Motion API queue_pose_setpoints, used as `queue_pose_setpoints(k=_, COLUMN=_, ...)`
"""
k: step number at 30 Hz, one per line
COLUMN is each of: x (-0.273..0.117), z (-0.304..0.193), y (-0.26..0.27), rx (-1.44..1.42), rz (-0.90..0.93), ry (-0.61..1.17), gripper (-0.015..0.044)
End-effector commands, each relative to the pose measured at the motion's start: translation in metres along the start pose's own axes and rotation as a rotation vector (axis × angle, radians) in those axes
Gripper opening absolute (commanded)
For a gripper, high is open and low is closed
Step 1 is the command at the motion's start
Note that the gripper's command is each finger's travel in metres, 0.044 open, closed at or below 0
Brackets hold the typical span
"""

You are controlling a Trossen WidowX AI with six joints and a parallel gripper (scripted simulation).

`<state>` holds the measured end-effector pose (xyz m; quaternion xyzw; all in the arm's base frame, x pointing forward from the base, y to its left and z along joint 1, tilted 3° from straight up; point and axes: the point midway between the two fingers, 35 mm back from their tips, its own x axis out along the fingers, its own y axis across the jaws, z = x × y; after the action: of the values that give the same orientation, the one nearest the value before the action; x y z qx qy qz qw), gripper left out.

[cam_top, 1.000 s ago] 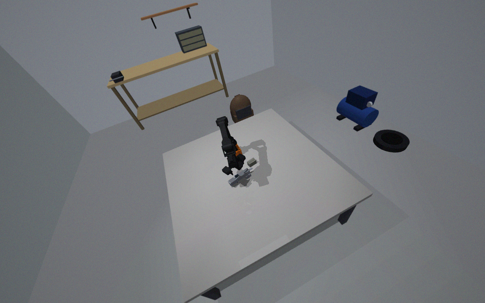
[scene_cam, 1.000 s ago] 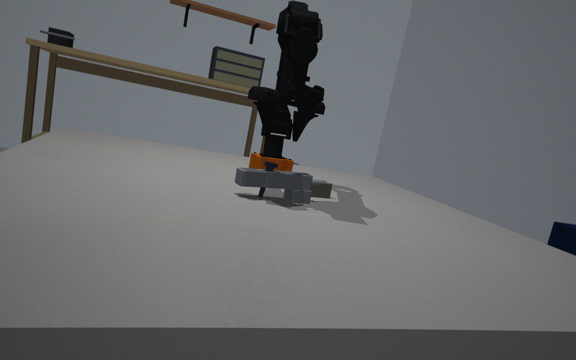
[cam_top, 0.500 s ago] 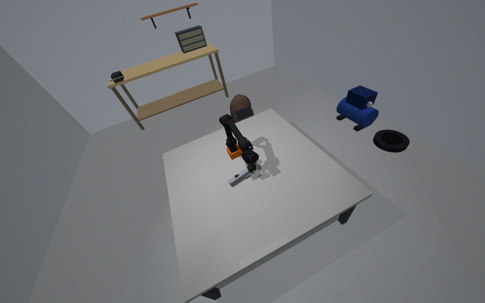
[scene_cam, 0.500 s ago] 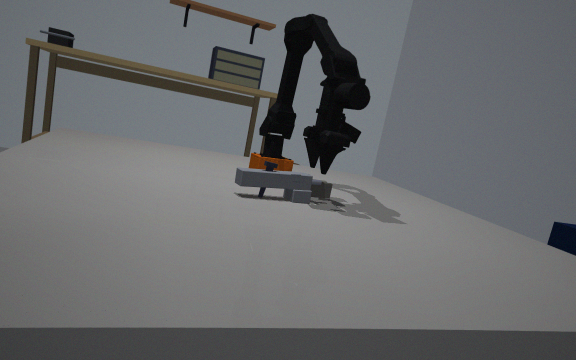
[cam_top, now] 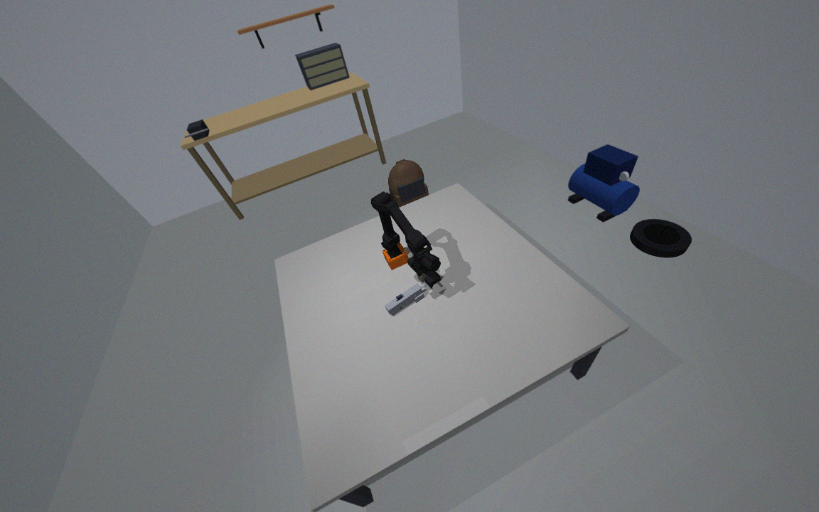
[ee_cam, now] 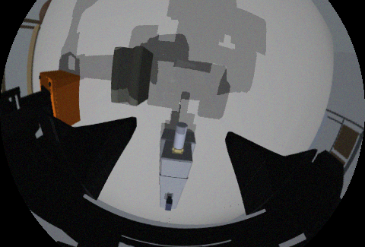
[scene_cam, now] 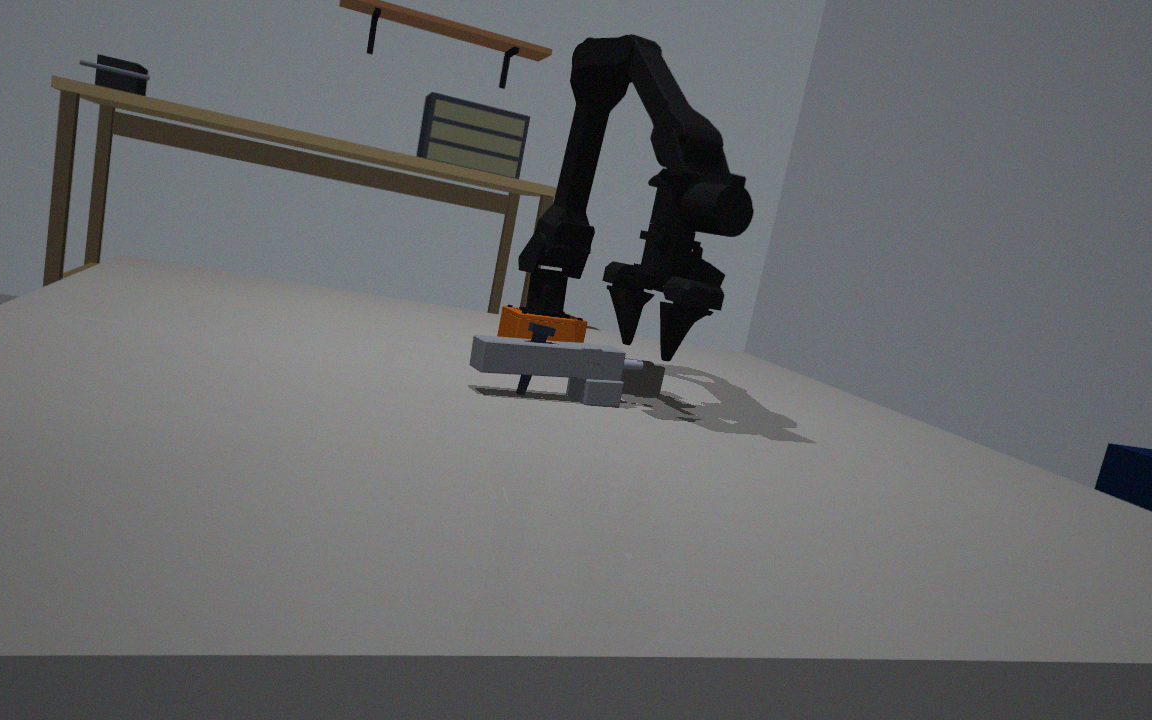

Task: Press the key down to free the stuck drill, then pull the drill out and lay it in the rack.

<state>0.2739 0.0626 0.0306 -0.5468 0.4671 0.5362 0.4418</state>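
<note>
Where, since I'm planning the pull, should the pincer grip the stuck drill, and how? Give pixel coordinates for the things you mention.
I'd grip the drill (cam_top: 424, 284) (scene_cam: 633, 364) (ee_cam: 180, 137) by its pale round shank, just beyond the grey housing (cam_top: 404, 299) (scene_cam: 544, 356) (ee_cam: 176, 167), coming from above. The shank juts out roughly level, raised off the table, so the open pincer (cam_top: 435, 289) (scene_cam: 647, 351) (ee_cam: 182, 130) could likely straddle its sides, then pull along its length.
</note>
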Motion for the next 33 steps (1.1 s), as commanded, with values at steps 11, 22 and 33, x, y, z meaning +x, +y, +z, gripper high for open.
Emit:
queue_pose_setpoints(k=11, x=0.011, z=-0.001, y=-0.001, rx=-0.010, rz=-0.002, ry=-0.005, gripper=0.0440)
queue_pose_setpoints(k=22, x=0.028, z=-0.006, y=-0.001, rx=-0.010, rz=-0.001, ry=-0.005, gripper=0.0440)
queue_pose_setpoints(k=33, x=0.045, z=-0.011, y=0.000, rx=-0.010, rz=-0.001, ry=-0.004, gripper=0.0440)
